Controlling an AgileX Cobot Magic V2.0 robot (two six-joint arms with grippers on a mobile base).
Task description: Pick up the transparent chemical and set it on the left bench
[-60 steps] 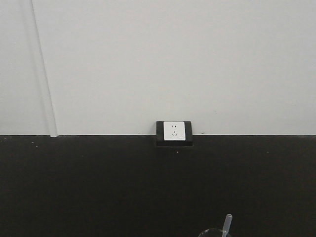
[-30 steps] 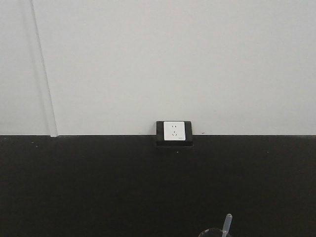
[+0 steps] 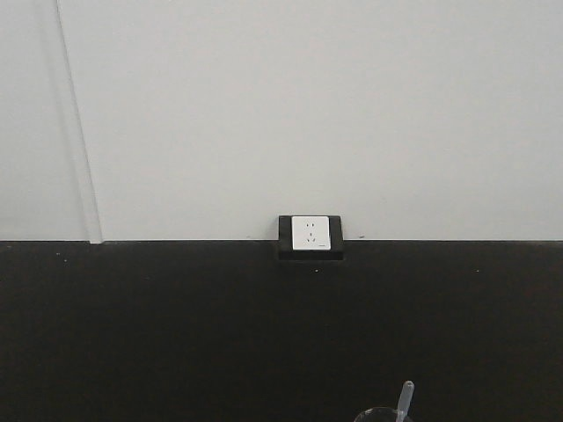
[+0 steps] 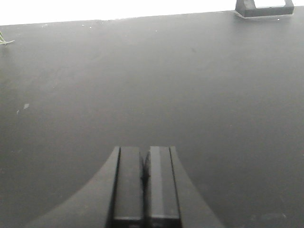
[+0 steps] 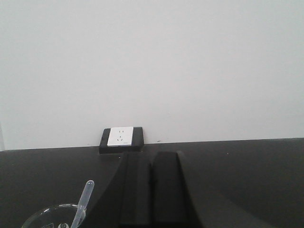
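Still, the transparent chemical hasn't moved.

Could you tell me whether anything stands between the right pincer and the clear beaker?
Nothing visible does: the clear beaker stands just left of the shut right pincer on bare black worktop, and the wall socket sits well behind both.

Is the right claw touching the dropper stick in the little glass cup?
Apart. The right wrist view shows the shut right gripper with a strip of black worktop between it and the dropper stick.
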